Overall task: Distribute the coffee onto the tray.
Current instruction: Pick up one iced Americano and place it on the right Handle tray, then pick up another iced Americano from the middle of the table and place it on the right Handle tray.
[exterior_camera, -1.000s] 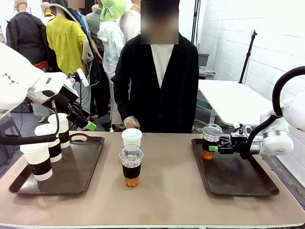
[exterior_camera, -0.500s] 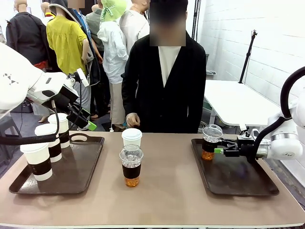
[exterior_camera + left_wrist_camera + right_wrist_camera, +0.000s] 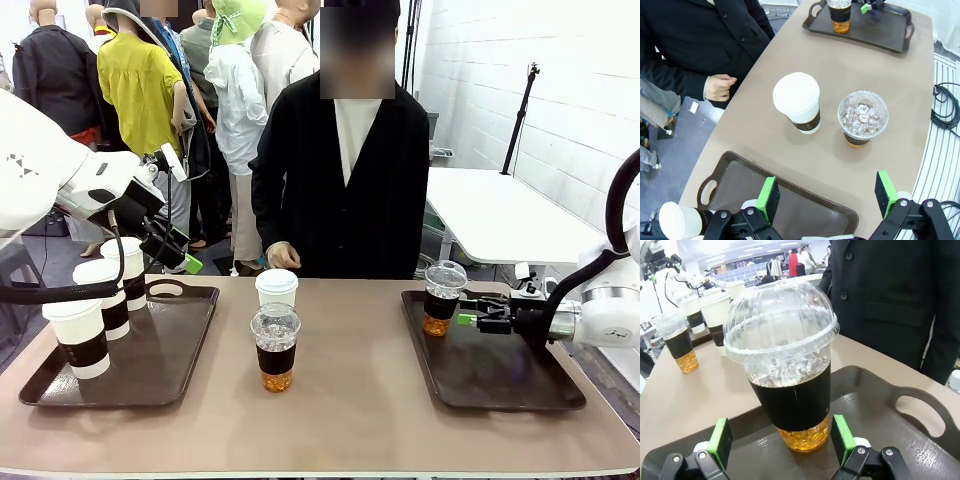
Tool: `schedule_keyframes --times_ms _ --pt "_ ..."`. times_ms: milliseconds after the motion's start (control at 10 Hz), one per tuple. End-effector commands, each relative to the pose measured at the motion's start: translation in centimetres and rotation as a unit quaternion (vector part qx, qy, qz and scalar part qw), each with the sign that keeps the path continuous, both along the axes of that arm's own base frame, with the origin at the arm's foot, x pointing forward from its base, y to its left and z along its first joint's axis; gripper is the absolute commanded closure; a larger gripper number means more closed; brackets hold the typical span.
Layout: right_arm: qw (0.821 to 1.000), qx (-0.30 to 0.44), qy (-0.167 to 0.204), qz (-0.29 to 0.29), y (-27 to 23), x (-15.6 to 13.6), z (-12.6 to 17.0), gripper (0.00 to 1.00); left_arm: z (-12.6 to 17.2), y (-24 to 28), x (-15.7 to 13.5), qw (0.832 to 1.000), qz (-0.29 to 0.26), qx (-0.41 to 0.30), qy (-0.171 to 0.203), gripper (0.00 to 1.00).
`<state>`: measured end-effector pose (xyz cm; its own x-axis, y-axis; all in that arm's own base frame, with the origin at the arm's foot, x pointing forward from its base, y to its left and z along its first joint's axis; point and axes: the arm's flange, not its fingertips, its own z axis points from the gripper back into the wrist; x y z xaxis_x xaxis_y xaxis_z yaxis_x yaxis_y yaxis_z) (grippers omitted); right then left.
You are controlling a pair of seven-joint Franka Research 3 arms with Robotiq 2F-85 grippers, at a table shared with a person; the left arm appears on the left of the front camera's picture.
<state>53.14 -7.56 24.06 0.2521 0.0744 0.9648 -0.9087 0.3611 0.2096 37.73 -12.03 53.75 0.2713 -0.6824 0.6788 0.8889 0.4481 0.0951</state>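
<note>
Front view first: the right gripper [image 3: 466,320] has slid back from the iced cup [image 3: 443,298] it flanked a second ago. Its jaws are released, and its green tips sit just beside the cup without touching it. The cup stands upright at the far-left corner of the right tray [image 3: 520,385]. The left gripper [image 3: 188,264] hasn't budged and hangs above the left tray [image 3: 160,370], where three white paper cups [image 3: 103,296] in dark sleeves stand. Mid-counter [image 3: 380,420], a fourth white cup [image 3: 276,288] stands just behind the second iced cup [image 3: 275,348], both unmoved. The person's hand [image 3: 282,256] rests at the far edge.

Over to the left wrist view: the jaws are spread wide and grip nothing. Below them are the flat white lid of the paper cup and the clear dome beside it, heaped with ice cubes. The counter is smooth and tan, and the tray is dark brown with a cut-out handle.

Right wrist view: the green pads [image 3: 720,435] stand apart on either side of the cup's base without touching it. The dome is ribbed clear plastic over ice. The sleeve is near-black and the drink amber at the bottom.
</note>
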Motion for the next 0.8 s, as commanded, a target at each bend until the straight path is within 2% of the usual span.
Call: schedule_keyframes --times_ms 0,700 --pt "1.0 0.001 0.0 0.015 0.13 0.32 -0.11 0.0 -0.05 0.23 0.07 1.0 -0.004 0.0 0.001 0.0" --pt "1.0 0.001 0.0 0.015 0.13 0.32 -0.11 0.0 -0.05 0.23 0.07 1.0 -0.004 0.0 0.001 0.0"
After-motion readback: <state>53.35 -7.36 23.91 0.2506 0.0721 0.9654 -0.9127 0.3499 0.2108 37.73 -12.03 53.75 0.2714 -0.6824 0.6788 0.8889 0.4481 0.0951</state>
